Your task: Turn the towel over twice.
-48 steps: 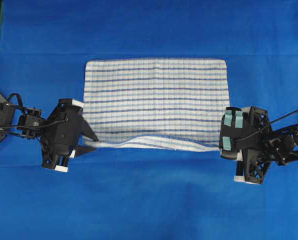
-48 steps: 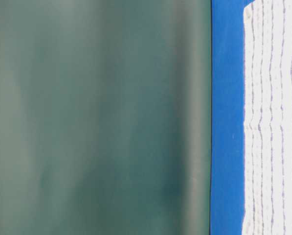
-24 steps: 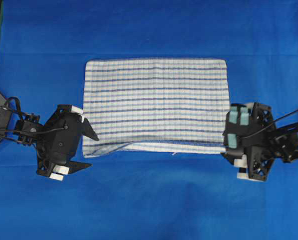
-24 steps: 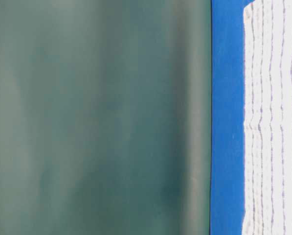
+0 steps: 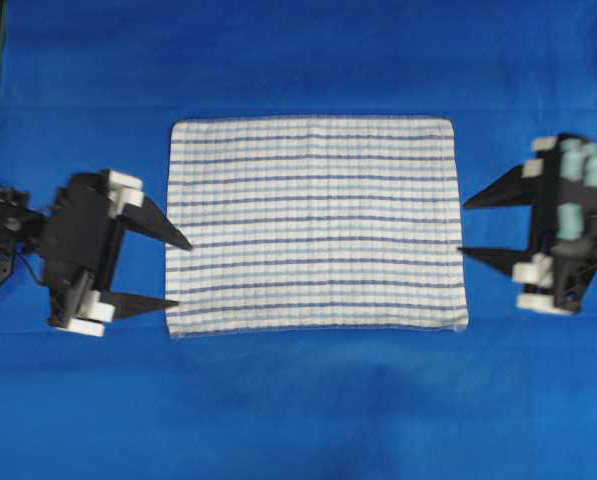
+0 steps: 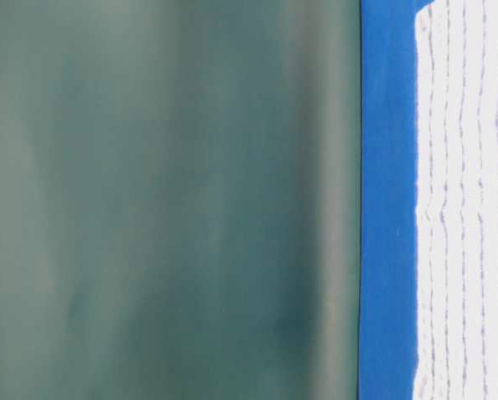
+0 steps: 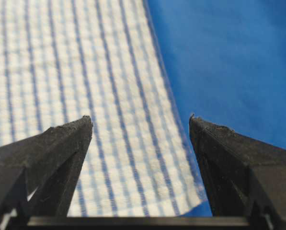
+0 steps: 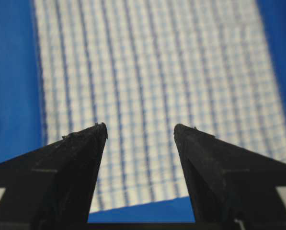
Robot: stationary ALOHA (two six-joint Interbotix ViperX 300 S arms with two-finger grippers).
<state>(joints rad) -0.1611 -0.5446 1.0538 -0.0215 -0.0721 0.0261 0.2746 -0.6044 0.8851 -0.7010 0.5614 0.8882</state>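
- Overhead view: the striped towel is lying flat and fully spread on the blue table covering. A second ago its near edge was lifted and rippled between both grippers; now that edge is lying straight. The left gripper is hanging just off the towel's left edge with its 2 fingers spread wide and holding nothing. The right gripper is sitting just off the towel's right edge, equally wide and empty. Both were pinching the towel's near corners a second ago and are now pulling back from it.
- Table-level view: the towel is resting flat on the table covering, with a dull green backdrop beyond it.
- Left wrist view: the left gripper is gaping above the towel's corner, with cloth showing between the fingers but not touching them.
- Right wrist view: the right gripper is gaping over the towel's edge, gripping nothing.
- Judgement: a flip is probably just finishing; whether it is the 1st or the 2nd, I cannot tell.
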